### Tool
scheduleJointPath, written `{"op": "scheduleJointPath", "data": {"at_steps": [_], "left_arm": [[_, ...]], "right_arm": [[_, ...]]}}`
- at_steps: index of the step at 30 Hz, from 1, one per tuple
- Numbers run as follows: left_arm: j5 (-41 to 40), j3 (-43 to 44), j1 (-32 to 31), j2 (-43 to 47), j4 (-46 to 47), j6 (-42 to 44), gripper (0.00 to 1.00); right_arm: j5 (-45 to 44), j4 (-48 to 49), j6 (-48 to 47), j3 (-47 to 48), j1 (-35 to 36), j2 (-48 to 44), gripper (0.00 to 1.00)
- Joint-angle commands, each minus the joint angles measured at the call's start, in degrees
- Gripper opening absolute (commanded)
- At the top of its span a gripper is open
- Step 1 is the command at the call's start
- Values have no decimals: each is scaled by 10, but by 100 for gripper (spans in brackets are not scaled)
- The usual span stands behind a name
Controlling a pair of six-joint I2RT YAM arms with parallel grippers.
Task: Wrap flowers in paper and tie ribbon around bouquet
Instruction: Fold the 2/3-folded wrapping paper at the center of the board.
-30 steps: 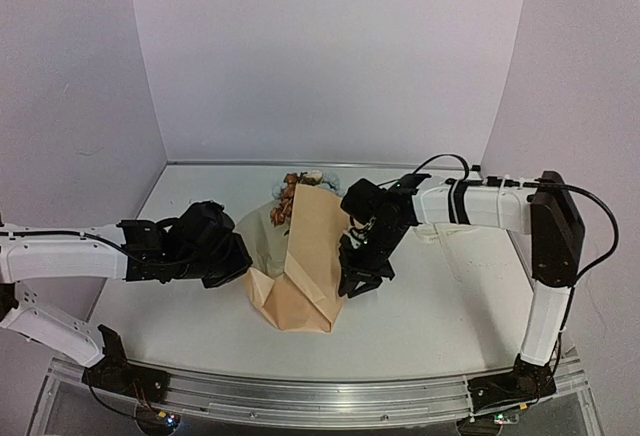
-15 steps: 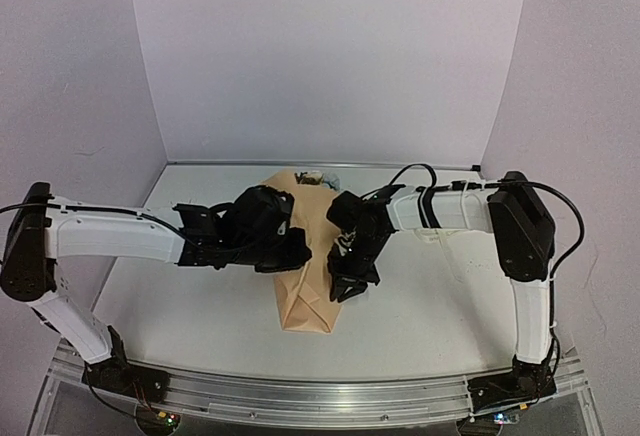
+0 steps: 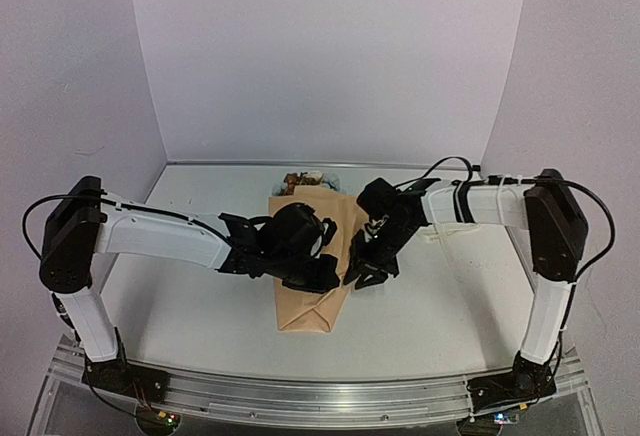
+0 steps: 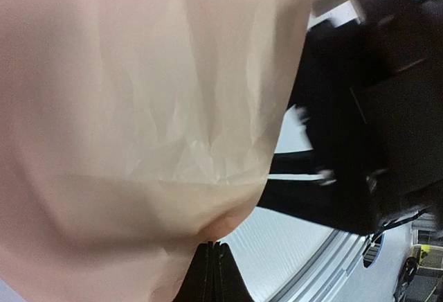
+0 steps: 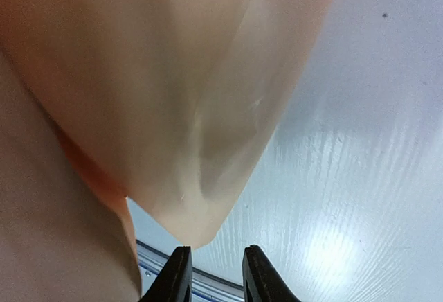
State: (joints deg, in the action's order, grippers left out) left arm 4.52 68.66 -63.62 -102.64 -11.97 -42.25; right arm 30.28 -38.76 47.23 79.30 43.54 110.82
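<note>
Two grippers meet over the paper; left gripper pressed together, pinching a fold's edge — right gripper slightly spread, empty; flowers peek above.

A white worktop carries everything, its surface glossy and finely ridged in the right wrist view, with one small dark speck on it. A metal rail runs along its near edge. Plain pale lilac walls close off the far edge and both sides.
</note>
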Motion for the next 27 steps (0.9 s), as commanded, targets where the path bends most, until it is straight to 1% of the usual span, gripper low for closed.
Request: {"op": "scheduleJointPath", "data": {"at_steps": [1, 7, 12, 15, 18, 24, 27], "left_arm": [[23, 43, -3, -20, 9, 27, 0], [30, 56, -3, -42, 13, 27, 0], [35, 59, -2, -52, 18, 26, 0], [36, 58, -3, -55, 20, 24, 0], [37, 57, -3, -57, 22, 23, 0], [36, 58, -2, -62, 23, 18, 0], [40, 59, -2, -66, 24, 16, 0]], "right_arm": [[-8, 11, 10, -39, -29, -95, 30], [-13, 12, 18, -34, -55, -115, 47], [-10, 19, 30, -3, -57, -86, 59], [-10, 50, 50, 3, -58, -64, 59], [-25, 59, 53, -8, -58, -73, 57], [-60, 77, 35, -69, -58, -133, 56], [-84, 81, 23, -107, -58, -178, 58]]}}
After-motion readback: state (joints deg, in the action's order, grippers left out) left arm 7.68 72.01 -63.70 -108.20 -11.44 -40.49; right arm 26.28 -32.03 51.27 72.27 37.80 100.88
